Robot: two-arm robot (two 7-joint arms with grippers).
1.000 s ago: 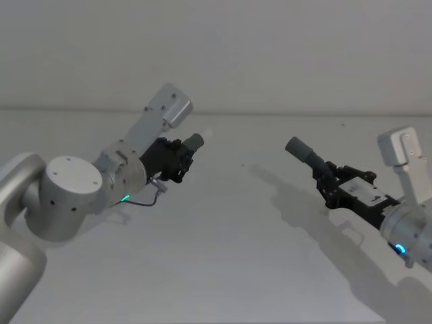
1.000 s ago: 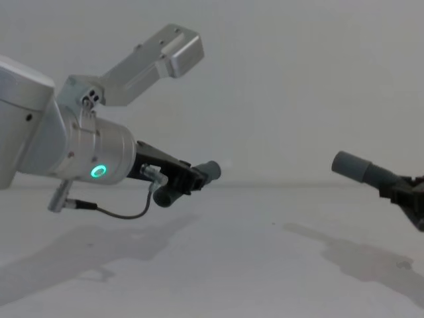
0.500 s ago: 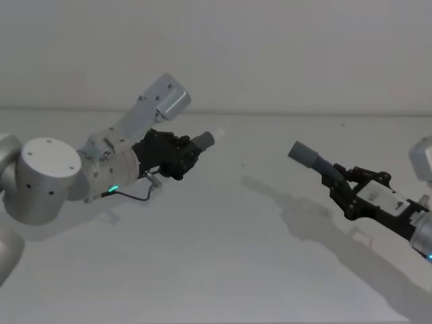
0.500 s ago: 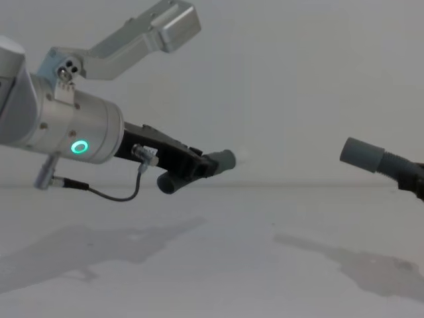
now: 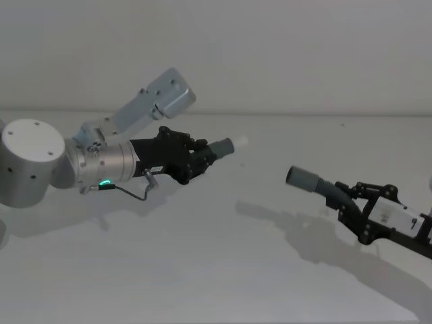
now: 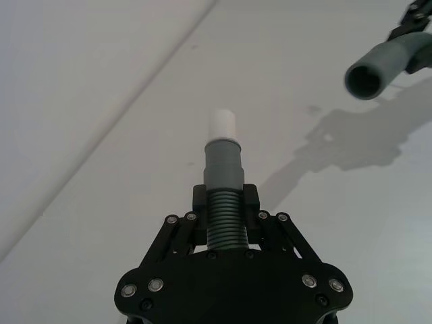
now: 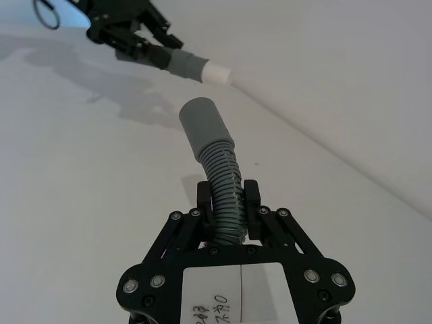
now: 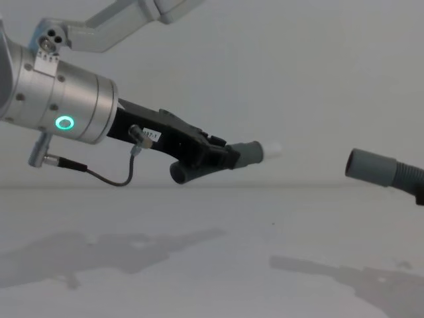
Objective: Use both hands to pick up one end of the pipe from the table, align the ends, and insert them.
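Note:
My left gripper [image 5: 197, 160] is shut on the ribbed part of the short pipe piece [image 5: 225, 146], held above the table [image 5: 202, 270]. Its white tip [image 5: 240, 142] points right, toward the other piece. On the right, my right gripper [image 5: 352, 202] is shut on the ribbed part of the longer pipe piece [image 5: 316, 184], whose grey collared mouth [image 5: 295, 177] faces left. A clear gap separates the two ends. The chest view shows the tip [image 8: 272, 151] slightly higher than the collar [image 8: 371, 167]. From the left wrist, the tip [image 6: 221, 125] points left of the open mouth [image 6: 364, 79].
The off-white table carries the shadows of both arms [image 5: 304, 226]. A pale wall [image 5: 270, 54] rises behind its far edge. A thin cable [image 8: 112, 179] loops under the left wrist.
The left arm has swung right and levelled out, carrying the short piece toward the centre. The right arm has dropped lower and tilted the longer piece flatter, its mouth now facing the tip.

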